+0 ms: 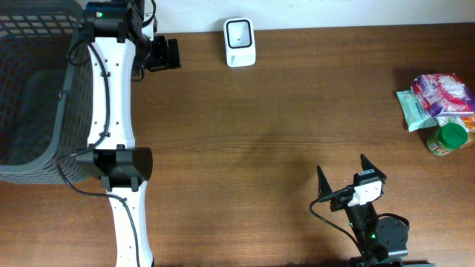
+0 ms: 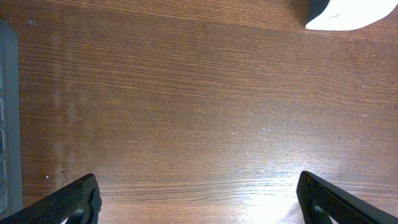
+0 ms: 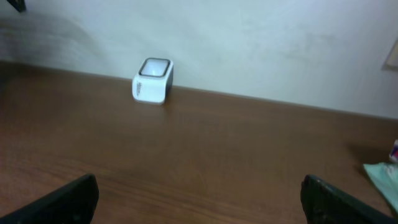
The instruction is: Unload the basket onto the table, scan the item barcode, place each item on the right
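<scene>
Since neither gripper holds anything, the scan is not yet begun. The left gripper [image 1: 168,53] hangs with jaws apart beside the barcode scanner [image 1: 240,42] at the worktop's [image 1: 245,141] far edge, and the right gripper [image 1: 341,165] stands wide and empty at the near edge. The likely items, a pink-and-green packet [image 1: 439,96] and a green-lidded jar [image 1: 447,138], lie at the right edge, well apart from the scanner. Picking one up and presenting its barcode are both left to do.

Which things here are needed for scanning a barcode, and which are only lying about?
Needed: scanner; packet and green-capped bottle, either may be the item to scan.
Lying about: basket, as far as the pictures tell.
</scene>
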